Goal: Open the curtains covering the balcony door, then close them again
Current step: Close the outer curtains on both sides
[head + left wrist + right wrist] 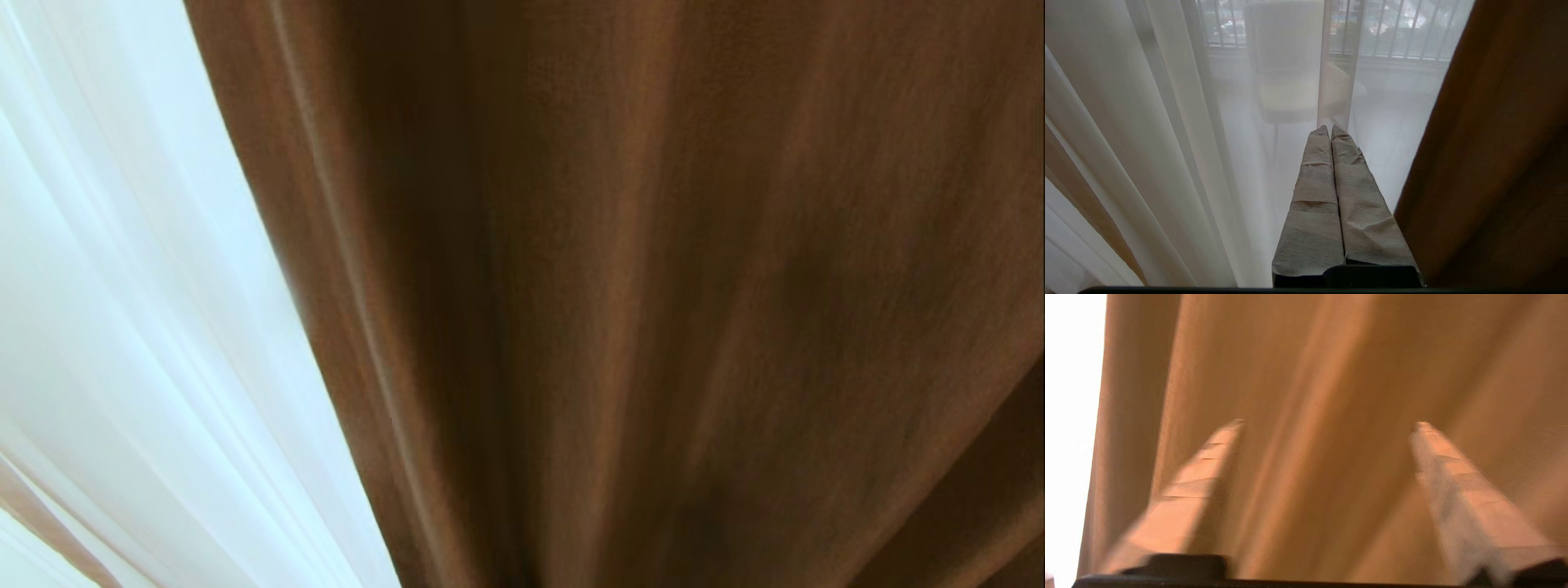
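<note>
**Thick drape ahead of the spread right claw, nothing gripped yet**

Because the thick curtain (1331,396) hangs in deep, soft pleats, we judge it heavy for cloth yet limp: it will fold and bunch wherever we pinch it and will not push as a board would. We would take hold at its hemmed vertical edge, where the fabric is doubled and a fold can sit between the pads, and draw it sideways, not tug downward on the hanging. The weave looks matte, so we expect little slipping, though a shallow bite could slide off a single pleat.

The drape reads warm brown in these views, with long lengthwise folds, and fills nearly everything ahead of the right gripper (1327,424). Its fingers stand spread wide with folds of cloth showing between them; we see nothing pinched, and cannot tell whether the tips touch the fabric. The drape's edge lies off to one side of that claw, against bright light.

Beside it hangs the sheer curtain (1180,134), thin, white and see-through, which we judge very light and easy to snag. The left gripper (1330,130) has its fingers pressed together, holding nothing, pointing at the sheer with the thick drape close on one side. Through the sheer, beyond those tips, show a pale chair (1286,61) and a barred railing (1392,28).
</note>
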Robot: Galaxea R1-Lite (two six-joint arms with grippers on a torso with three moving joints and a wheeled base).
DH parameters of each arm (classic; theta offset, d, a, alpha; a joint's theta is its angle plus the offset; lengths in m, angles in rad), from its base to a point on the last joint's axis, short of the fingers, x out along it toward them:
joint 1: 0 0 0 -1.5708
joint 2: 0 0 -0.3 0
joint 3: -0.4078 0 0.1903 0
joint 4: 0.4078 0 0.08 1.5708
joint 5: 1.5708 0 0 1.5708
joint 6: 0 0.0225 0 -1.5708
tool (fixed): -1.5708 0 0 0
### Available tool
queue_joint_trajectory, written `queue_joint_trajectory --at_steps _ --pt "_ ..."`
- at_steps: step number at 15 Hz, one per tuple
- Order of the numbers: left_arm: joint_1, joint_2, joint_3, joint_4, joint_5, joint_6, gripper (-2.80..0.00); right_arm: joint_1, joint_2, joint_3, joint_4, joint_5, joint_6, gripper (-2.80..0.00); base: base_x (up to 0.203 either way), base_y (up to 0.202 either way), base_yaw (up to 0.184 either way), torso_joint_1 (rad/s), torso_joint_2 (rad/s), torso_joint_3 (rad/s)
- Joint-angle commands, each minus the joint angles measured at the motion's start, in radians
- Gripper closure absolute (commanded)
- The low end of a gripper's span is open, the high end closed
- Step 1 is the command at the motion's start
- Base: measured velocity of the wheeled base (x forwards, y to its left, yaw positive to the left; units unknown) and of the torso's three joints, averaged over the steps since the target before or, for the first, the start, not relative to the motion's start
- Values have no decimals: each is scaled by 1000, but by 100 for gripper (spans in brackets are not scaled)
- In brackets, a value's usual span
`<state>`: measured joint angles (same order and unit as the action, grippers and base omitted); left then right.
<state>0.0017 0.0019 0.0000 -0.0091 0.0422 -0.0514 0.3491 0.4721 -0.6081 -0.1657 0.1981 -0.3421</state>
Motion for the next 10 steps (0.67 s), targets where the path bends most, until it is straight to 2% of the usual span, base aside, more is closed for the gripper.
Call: queue_joint_trajectory --at_steps 1,2,4,8,9,10 --pt "0 0 -1 -2 1 -1 0 -1 -6 4 0 1 -2 0 0 0 0 0 0 0" --pt "0 0 0 -1 1 -1 0 -15 -10 3 1 0 2 0 0 0 0 0 0 0" --pt "0 0 0 -2 1 -1 0 -97 -22 11 9 -1 50 0 0 0 0 0 0 0" --pt "0 0 0 -2 1 -1 0 -428 -49 36 106 -32 199 0 0 0 0 0 0 0" --pt "0 0 0 -1 1 -1 0 -496 -54 48 136 -40 235 0 0 0 0 0 0 0" --pt "0 0 0 -2 1 -1 0 -526 -58 64 159 -48 261 0 0 0 0 0 0 0"
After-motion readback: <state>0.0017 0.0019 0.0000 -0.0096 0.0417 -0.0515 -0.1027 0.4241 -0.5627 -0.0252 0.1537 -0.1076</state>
